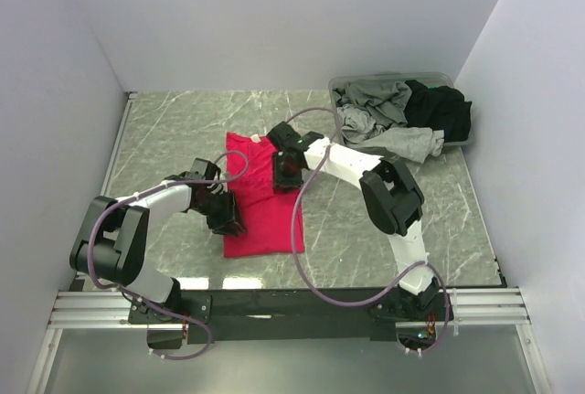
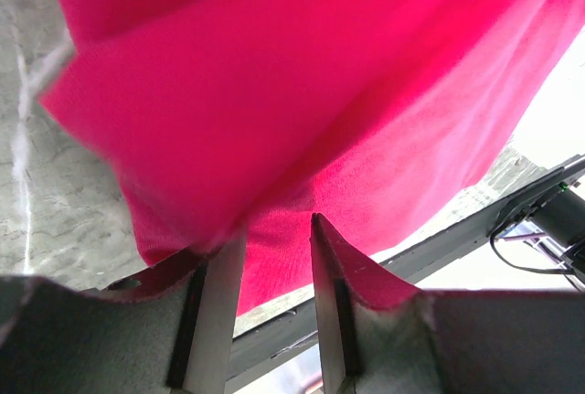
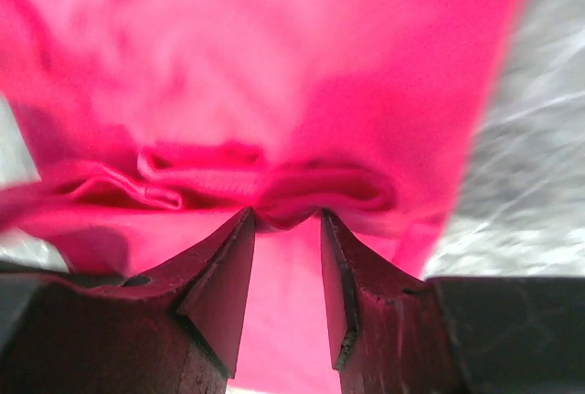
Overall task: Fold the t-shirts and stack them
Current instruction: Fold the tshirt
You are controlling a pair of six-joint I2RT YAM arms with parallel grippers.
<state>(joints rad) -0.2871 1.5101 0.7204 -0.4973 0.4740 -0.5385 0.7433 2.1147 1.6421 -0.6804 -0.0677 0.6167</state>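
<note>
The pinkish-red t-shirt lies mid-table by the near edge. The left gripper is part open at its left side and the right gripper is part open over bunched cloth farther back, seemingly to fold it. The grey and black t-shirts wait in the far-right tub.

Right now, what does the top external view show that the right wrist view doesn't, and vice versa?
Only top external: the grey tub of grey and black shirts at the far right, the left hand, and where the red t-shirt lies on the table. Only right wrist: a puckered fold of cloth bunched at the fingertips of the right hand. Both: the red t-shirt, the right hand and the table.
</note>
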